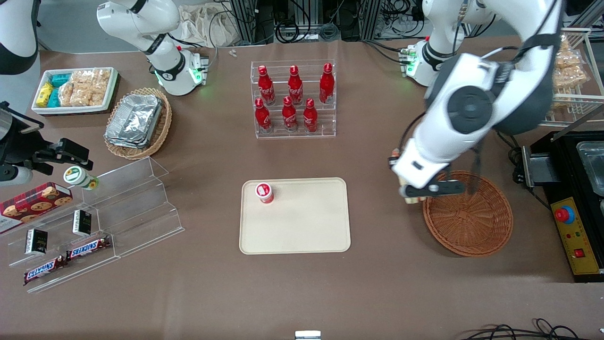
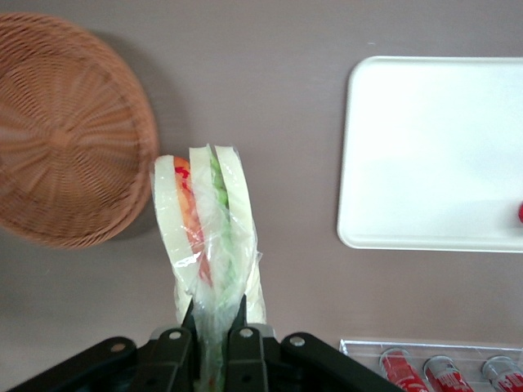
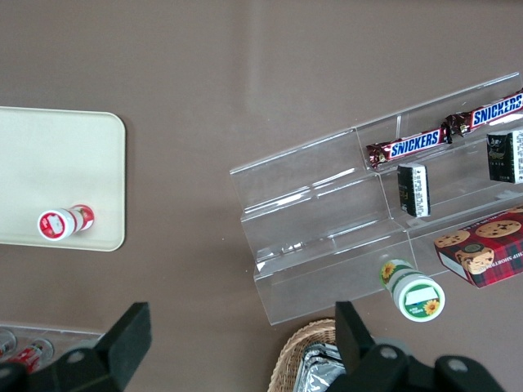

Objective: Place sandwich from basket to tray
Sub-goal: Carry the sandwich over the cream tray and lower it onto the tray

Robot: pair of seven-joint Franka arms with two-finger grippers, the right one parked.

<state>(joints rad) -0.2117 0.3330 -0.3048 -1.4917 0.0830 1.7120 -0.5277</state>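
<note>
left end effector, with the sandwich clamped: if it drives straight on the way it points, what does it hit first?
Most likely bare table. The end effector holds the sandwich pointing down between the basket and the tray; well above the table.

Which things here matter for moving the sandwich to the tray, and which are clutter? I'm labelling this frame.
Job: sandwich, gripper shut on it between basket and tray.
Clutter: red bottle on the tray, cola bottles, Snickers bars.

The claw [image 2: 212, 331], matt black plastic, pinches the sandwich [image 2: 206, 237] by its clear glossy film wrap above the tabletop [image 1: 377, 283]'s smooth matt brown. The basket [image 1: 467, 215] is rough reddish woven wicker; the tray [image 1: 302, 226] smooth cream plastic.
</note>
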